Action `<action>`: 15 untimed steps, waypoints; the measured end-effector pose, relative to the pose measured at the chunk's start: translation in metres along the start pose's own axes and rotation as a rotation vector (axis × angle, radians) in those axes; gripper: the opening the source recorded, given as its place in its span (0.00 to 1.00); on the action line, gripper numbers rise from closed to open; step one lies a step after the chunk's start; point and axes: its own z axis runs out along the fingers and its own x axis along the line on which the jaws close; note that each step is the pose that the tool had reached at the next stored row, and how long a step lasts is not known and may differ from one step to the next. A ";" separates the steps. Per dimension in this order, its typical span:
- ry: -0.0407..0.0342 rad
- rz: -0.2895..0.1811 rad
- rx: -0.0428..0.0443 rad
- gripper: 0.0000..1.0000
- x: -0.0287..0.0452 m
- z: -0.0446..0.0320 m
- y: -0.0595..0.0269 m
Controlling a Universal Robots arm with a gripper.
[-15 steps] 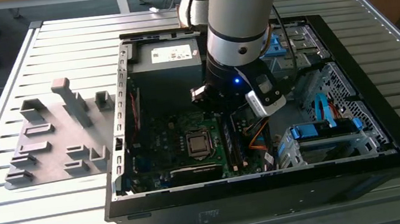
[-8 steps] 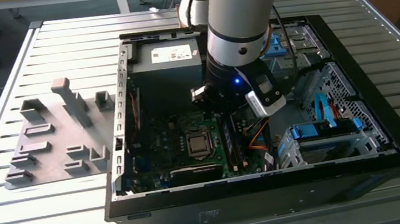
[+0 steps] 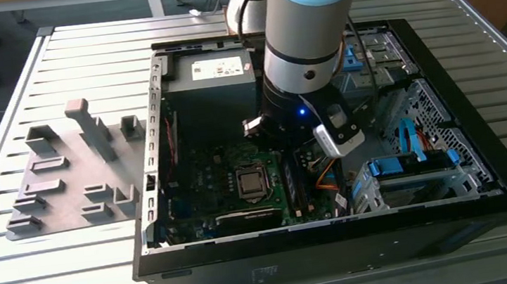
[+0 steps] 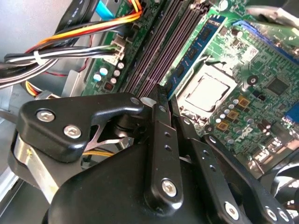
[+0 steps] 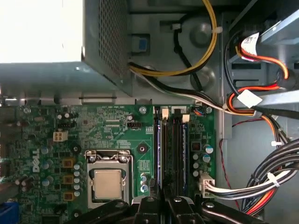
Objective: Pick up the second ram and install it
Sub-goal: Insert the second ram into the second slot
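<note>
The gripper hangs inside the computer case, right over the memory slots. Its jaws are close together and hold a memory stick. The blue memory stick is at the slot, between the jaws, next to the silver chip.

Slatted grey tabletop carrying an open black computer case and, just beside it toward the exterior view's left, a grey fixture plate with upright blocks.
</note>
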 end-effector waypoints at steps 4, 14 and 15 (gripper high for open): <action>0.0004 -0.021 0.0003 0.14 -0.0001 0.0034 -0.0009; 0.0005 -0.022 0.0009 0.14 -0.0005 0.0134 -0.0034; 0.0004 -0.021 0.0009 0.14 -0.0007 0.0144 -0.0034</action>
